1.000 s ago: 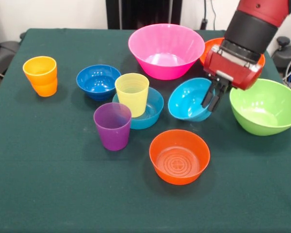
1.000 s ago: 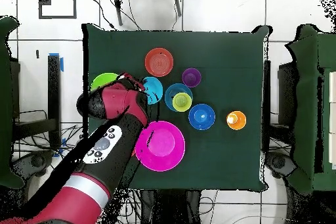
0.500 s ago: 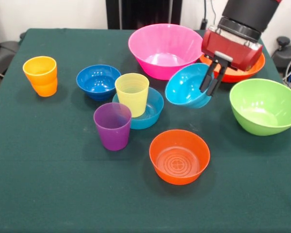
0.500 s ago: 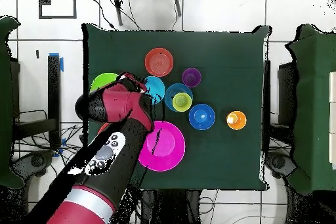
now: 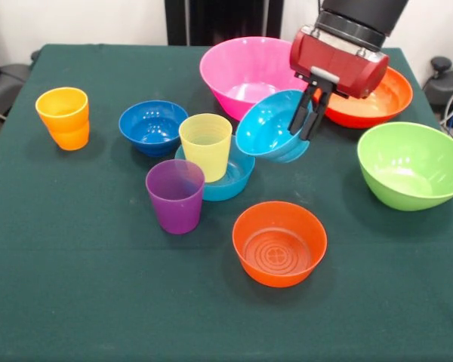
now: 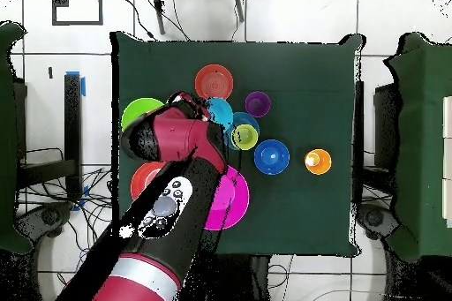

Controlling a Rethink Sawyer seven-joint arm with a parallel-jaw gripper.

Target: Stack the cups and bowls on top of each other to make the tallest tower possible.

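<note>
The gripper is pinching the rim of the cyan bowl between its fingers, carrying it tilted, off the surface just beside the yellow cup (light, glossy plastic, likely slippery at the rim).

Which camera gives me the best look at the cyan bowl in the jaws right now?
The front view: the cyan bowl shows whole, tilted and lifted, with the gripper clamped on its rim. In the overhead view the arm covers much of it, leaving only a cyan patch.
</note>
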